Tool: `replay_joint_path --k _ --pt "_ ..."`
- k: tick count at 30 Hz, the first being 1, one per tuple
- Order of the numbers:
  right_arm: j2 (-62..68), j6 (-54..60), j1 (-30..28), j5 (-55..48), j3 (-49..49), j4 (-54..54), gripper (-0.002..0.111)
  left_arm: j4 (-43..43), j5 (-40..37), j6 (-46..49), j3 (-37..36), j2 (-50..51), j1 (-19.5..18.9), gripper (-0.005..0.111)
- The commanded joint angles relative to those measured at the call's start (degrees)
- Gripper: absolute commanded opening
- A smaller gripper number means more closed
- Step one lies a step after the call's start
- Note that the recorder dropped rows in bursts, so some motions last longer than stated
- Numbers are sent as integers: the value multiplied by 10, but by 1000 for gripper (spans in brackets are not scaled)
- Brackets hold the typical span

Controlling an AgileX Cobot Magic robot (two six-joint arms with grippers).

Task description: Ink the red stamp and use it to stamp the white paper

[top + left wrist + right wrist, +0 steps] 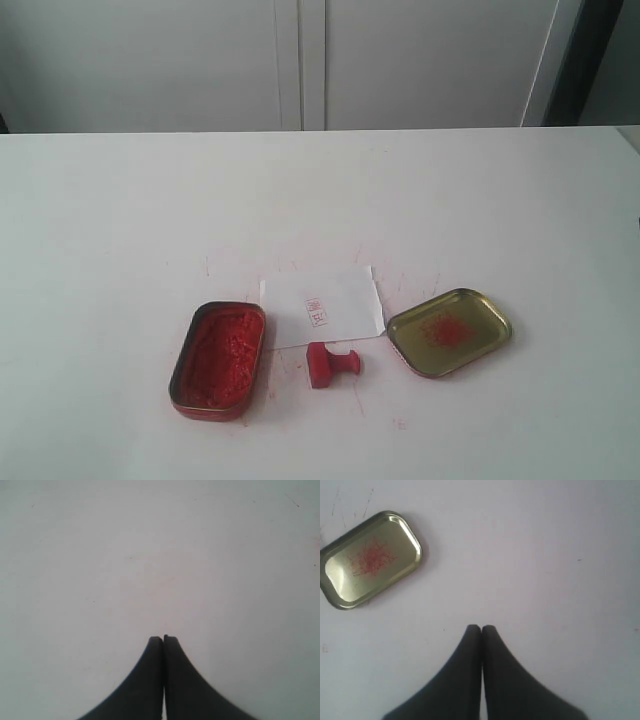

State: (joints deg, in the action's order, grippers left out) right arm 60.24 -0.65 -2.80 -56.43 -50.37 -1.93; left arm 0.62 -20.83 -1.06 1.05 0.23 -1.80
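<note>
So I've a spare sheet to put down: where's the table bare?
Bare: the far half of the table behind the white paper, and the sides outside the ink tin and the gold lid. Crowded: the near middle, where the red stamp lies on its side between them.

Ink tin [218, 360] — open, gold lid [449, 331] w/ red smears

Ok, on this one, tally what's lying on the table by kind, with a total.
red stamp: 1
white paper: 1
tin of red ink paste: 1
gold tin lid: 1
Total: 4
</note>
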Motion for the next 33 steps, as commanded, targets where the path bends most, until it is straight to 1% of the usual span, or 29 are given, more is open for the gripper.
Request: replay_joint_path --k 1,6,9,12,15,18,20,25,28,29,33 --pt "-81 6 1 36 39 7 0 -2 0 -2 -4 -2 4 0" --pt "-170 6 1 51 78 7 0 -2 0 -2 -4 -2 4 0" --pt "-228 37 1 80 106 7 0 -2 0 -2 -4 -2 4 0" --pt "-270 41 1 105 136 7 0 -2 0 -2 -4 -2 4 0" --pt "-312 53 21 141 179 5 0 -2 0 -2 -4 -2 4 0" --pt "-340 60 38 167 199 5 0 -2 0 -2 -4 -2 4 0" --pt "-359 60 39 189 214 5 0 -2 0 -2 -4 -2 4 0" --pt "-371 60 39 244 255 7 0 -2 0 -2 -4 -2 4 0" --pt "-371 60 39 300 284 7 0 -2 0 -2 -4 -2 4 0" --pt "-371 60 39 336 298 7 0 -2 0 -2 -4 -2 4 0" --pt "-371 60 39 389 319 7 0 -2 0 -2 -4 -2 4 0"
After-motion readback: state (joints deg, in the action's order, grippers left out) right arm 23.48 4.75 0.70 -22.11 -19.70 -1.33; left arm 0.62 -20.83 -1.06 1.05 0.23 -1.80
